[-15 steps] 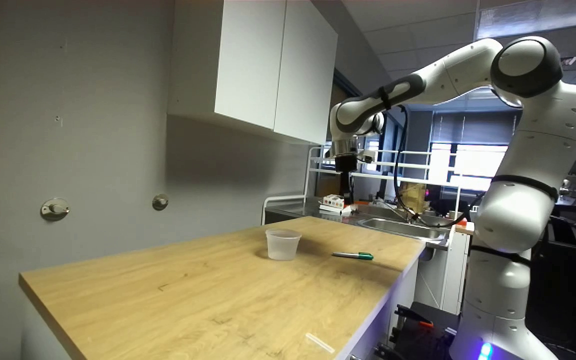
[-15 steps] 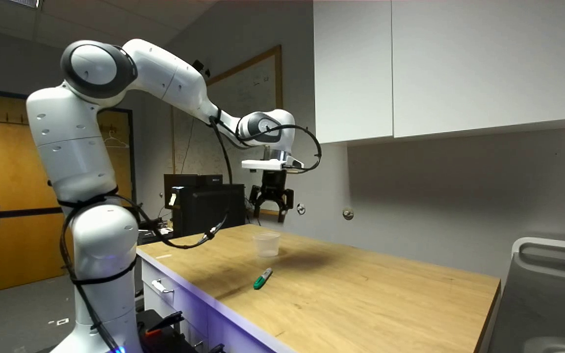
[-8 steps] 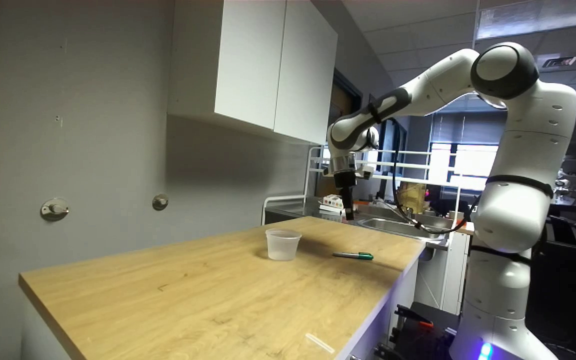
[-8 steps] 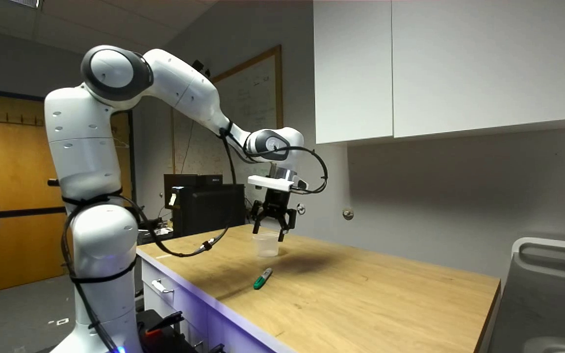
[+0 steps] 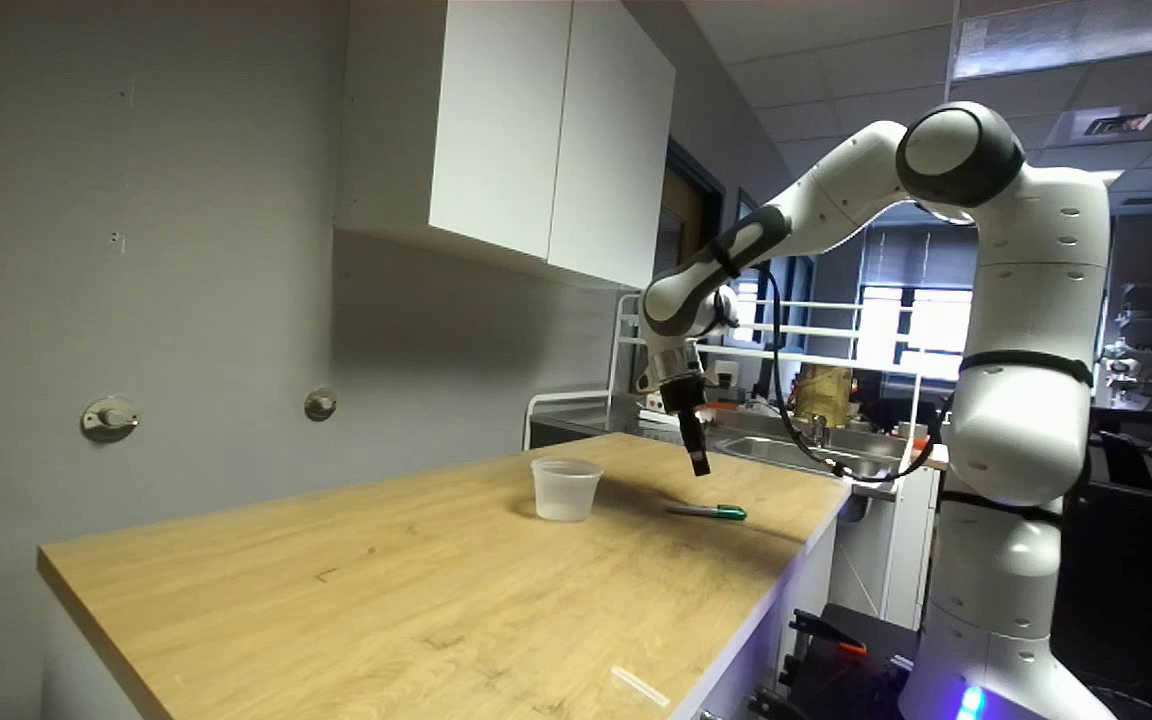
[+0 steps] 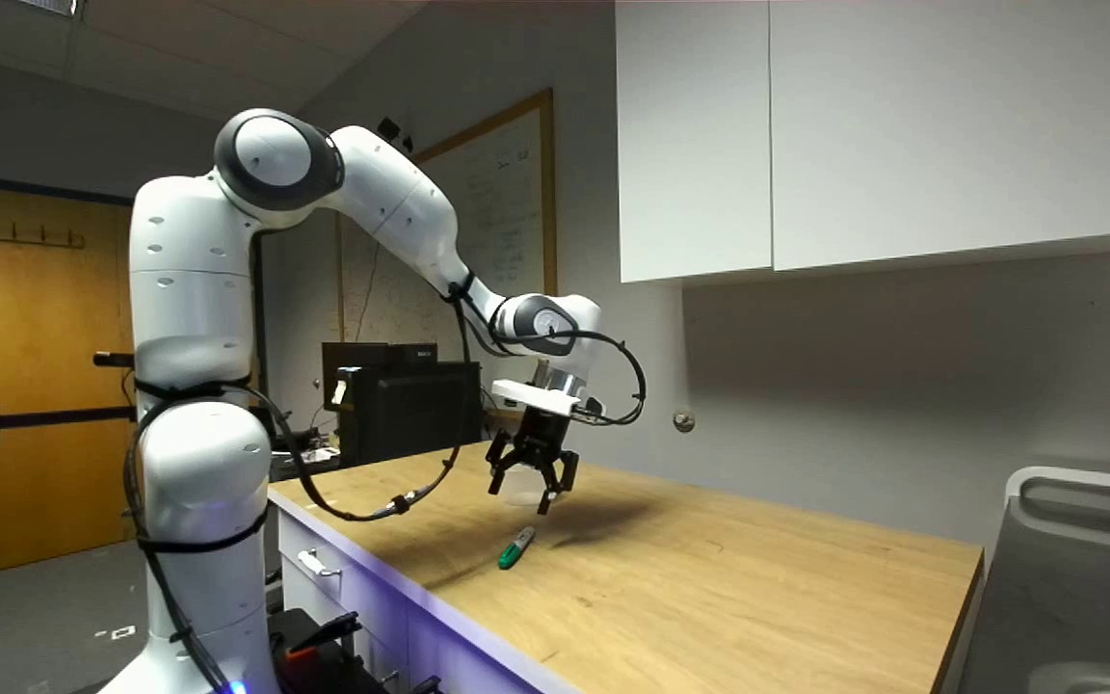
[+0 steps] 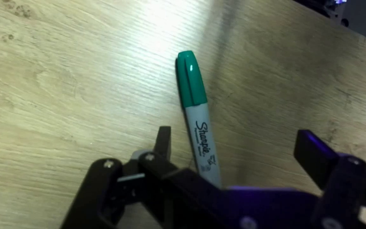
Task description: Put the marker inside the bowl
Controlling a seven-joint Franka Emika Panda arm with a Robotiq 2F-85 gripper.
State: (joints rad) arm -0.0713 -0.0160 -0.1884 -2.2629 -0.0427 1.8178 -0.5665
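Bowl — one, translucent whitish plastic, round rim, slight taper; stands upright on the surface, which has a light wood-grain top.

Marker — one, green cap, pale barrel lettered "Sharpie"; lies flat on the surface, outside the bowl and apart from it. In an exterior view the marker is right of the bowl, barrel end towards it, cap turned away.

End effector: one, black, two-fingered, tilted; fingers spread well apart, and in the wrist view the marker shows between them on the surface below. In an exterior view it hangs right of the bowl, fingertips raised above the marker and apart from it. In an exterior view the end effector stands in front of the bowl and partly hides it.

Robot arm: one, white with grey joint rings and black cabling; in an exterior view its base is well to the right of the bowl.

Wall cabinet: white; higher than the bowl in both exterior views.

White strip: on the surface, nearer the camera than the bowl in an exterior view.

Whiteboard: wood-framed; beyond the bowl and higher in an exterior view.

Door: wooden; well left of the bowl in an exterior view.
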